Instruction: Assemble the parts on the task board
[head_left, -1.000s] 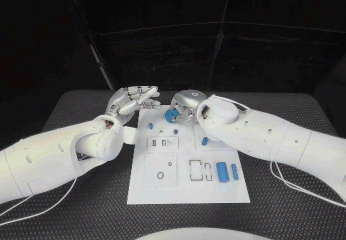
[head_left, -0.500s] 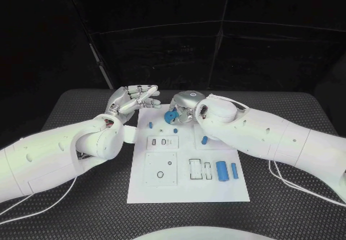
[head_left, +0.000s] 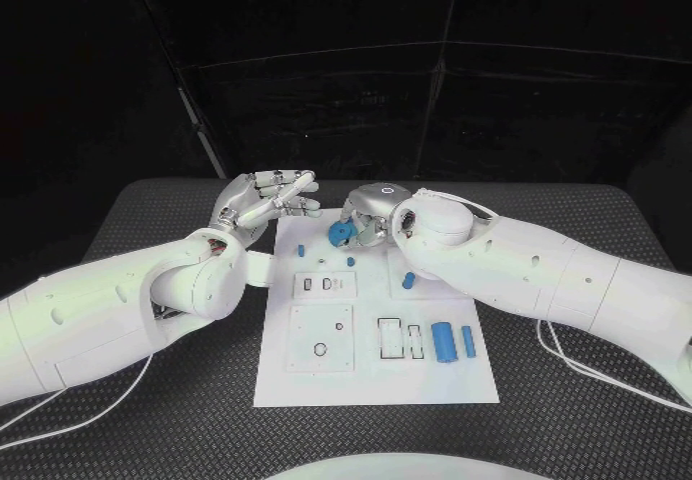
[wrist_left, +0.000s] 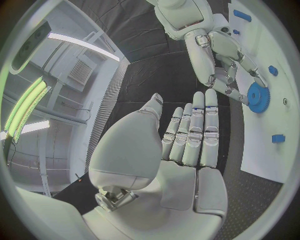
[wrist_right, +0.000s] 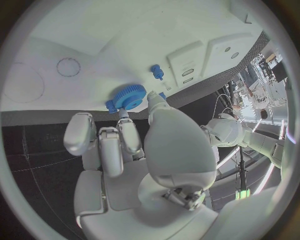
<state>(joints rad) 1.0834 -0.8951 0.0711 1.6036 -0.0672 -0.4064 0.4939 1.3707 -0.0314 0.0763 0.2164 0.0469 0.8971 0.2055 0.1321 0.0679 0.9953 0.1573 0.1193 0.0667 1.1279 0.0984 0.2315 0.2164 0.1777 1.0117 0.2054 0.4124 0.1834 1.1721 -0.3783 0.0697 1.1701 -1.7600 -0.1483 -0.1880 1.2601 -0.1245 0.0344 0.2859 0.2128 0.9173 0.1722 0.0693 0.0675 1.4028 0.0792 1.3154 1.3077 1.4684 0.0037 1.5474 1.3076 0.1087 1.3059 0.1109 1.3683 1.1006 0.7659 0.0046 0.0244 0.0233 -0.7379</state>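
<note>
Nothing had moved: right hand (head_left: 369, 213) still pinched the blue toothed plastic gear (head_left: 342, 233) over the white task board (head_left: 375, 385), unseated, left hand (head_left: 264, 203) released.

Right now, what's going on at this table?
The right hand holds a blue gear in its fingertips over the far end of the task board. The left hand is raised beside it, fingers straight, holding nothing. Two blue cylinders and a few small blue pieces lie on the board.
</note>
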